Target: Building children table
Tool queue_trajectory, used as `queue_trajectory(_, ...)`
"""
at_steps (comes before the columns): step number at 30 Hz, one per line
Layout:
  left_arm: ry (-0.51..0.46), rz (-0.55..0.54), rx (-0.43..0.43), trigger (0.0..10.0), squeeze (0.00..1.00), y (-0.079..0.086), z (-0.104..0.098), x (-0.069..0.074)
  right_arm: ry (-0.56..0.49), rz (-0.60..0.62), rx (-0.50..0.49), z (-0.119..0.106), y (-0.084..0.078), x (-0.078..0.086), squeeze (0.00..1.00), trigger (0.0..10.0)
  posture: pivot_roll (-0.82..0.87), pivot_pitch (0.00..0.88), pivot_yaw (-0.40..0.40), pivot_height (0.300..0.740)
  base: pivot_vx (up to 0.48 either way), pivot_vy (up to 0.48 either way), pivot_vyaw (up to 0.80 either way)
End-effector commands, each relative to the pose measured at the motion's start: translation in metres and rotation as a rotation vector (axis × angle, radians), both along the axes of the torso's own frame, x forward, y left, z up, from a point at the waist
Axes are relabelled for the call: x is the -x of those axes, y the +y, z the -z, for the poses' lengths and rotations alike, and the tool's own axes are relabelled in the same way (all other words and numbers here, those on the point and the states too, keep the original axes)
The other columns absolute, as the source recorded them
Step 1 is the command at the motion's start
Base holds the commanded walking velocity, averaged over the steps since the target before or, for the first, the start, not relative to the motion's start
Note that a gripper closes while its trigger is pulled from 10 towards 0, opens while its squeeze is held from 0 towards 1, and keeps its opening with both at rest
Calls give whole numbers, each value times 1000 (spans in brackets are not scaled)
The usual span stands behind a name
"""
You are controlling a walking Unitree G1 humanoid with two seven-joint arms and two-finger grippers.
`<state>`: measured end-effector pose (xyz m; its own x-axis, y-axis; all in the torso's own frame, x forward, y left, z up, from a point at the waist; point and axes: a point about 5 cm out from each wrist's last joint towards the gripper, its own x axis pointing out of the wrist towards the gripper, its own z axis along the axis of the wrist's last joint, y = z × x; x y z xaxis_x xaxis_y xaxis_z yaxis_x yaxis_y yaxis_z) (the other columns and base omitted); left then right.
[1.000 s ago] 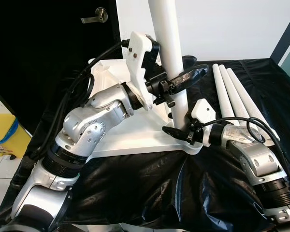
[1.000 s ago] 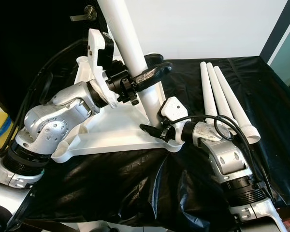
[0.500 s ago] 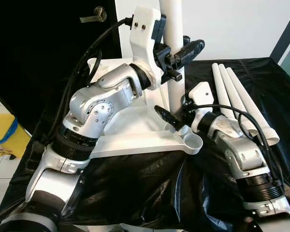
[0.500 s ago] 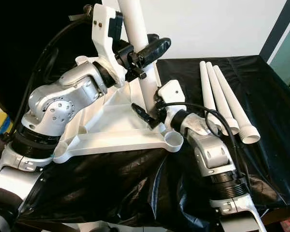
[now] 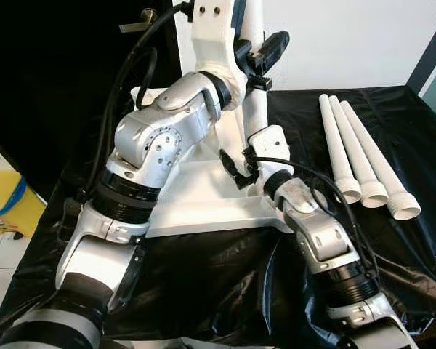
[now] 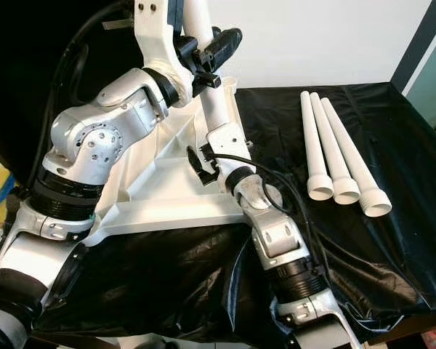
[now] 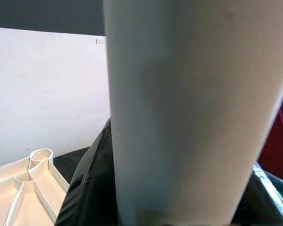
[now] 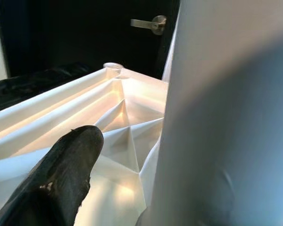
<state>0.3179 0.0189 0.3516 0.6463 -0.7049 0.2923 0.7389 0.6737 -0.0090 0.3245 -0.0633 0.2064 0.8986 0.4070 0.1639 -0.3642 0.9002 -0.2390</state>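
Tabletop (image 5: 196,207) ribbed white plastic; smooth round leg (image 5: 253,120) upright.

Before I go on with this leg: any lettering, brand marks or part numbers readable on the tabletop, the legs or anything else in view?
None can be read.
Table top: plain white ribs, no markings.
Upright leg, held by the left gripper with the right gripper low on it: blank.
Three loose legs on the black sheet: blank.
Yellow bin: no text legible.
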Motion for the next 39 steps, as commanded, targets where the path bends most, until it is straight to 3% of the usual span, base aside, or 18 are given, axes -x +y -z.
queue_trajectory(1, -20, 14, -24, 10000, 0, -6, -5, 4, -20, 6, -7, -5, 4, -2, 0, 10000, -38, 62, 30, 740, 0, 0, 0)
queue_trajectory(9, -22, 17, -36, 10000, 0, -15, -4, 6, -53, 57, -14, -13, 3, -8, 0, 10000, -37, 59, 27, 740, 0, 0, 0)
queue_trajectory(10, -22, 18, -39, 10000, 0, -17, -4, 6, -59, 61, -12, -14, 2, -9, 0, 4000, -36, 58, 24, 740, 0, 0, 0)
queue_trajectory(11, -23, 18, -40, 10000, 0, -18, -4, 6, -58, 61, -15, -14, 2, -9, 0, 196, -37, 58, 23, 740, 0, 0, 0)
queue_trajectory(14, -26, 16, -43, 10000, 0, -19, -4, 6, -51, 64, -28, -13, 1, -10, 0, 0, -38, 58, 22, 740, 0, 0, 0)
queue_trajectory(23, -39, 7, -56, 10000, 0, -19, -3, 4, -24, 88, -65, -10, 0, -11, 0, 0, -42, 57, 19, 740, 0, 0, 0)
queue_trajectory(24, -44, 5, -64, 10000, 0, -19, -3, 4, -20, 97, -69, -10, -1, -11, 0, 510, -42, 57, 19, 740, 0, 0, 0)
queue_trajectory(25, -45, 4, -65, 10000, 0, -19, -3, 5, -11, 108, -74, -9, -1, -12, 0, 10000, -42, 57, 19, 740, 0, 0, 0)
queue_trajectory(27, -45, 4, -65, 10000, 0, -19, -3, 5, -11, 108, -74, -9, -1, -12, 0, 10000, -42, 57, 19, 740, 0, 0, 0)
queue_trajectory(28, -47, 5, -56, 10000, 1000, -19, -3, 5, 0, 118, -86, -7, -2, -13, 0, 10000, -43, 58, 19, 740, 0, 0, 0)
queue_trajectory(32, -54, 7, -23, 10000, 1000, -18, -2, 5, 25, 152, -131, -6, -7, -15, 0, 10000, -43, 60, 16, 740, 0, 0, 0)
queue_trajectory(39, -67, -7, -39, 10000, 1000, -16, -2, 4, 27, 164, -140, -6, -8, -16, 0, 10000, -44, 59, 17, 740, 0, 0, 0)
